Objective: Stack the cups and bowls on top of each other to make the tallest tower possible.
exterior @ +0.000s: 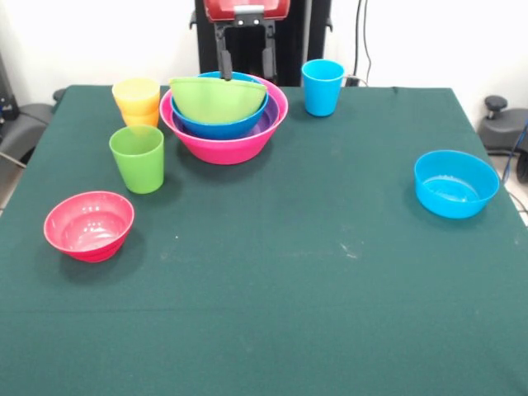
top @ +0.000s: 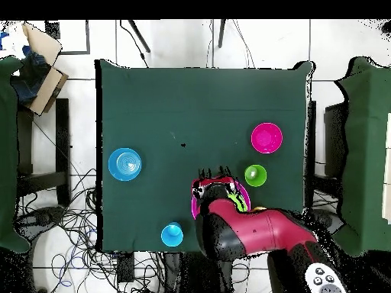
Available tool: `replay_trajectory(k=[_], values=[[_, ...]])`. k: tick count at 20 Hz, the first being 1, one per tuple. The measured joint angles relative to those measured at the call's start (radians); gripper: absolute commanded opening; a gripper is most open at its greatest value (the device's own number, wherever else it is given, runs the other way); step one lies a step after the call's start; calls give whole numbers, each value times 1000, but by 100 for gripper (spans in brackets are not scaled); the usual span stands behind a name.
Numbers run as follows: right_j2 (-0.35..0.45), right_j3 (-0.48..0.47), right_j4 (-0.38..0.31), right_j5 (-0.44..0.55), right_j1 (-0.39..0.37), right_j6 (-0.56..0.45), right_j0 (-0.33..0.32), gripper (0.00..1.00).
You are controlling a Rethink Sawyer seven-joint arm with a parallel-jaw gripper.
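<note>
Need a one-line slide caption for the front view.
Gripper over nested bowls in the pink bowl, tilted green bowl on top; cups and two bowls loose.

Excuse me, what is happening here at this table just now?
A Sawyer arm is building a pile of bowls. Its gripper hangs at the far rim of the light green bowl, which lies tilted in the blue bowl inside the pink bowl. The green cup, blue cup, red-pink bowl and light blue bowl stand apart, not yet stacked.
</note>
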Motion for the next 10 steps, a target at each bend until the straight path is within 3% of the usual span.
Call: replay_trajectory(k=[4, 10], values=[[10, 20, 2, 3, -31, 0, -15, 100], [69, 111, 45, 37, -132, 0, -110, 100]])
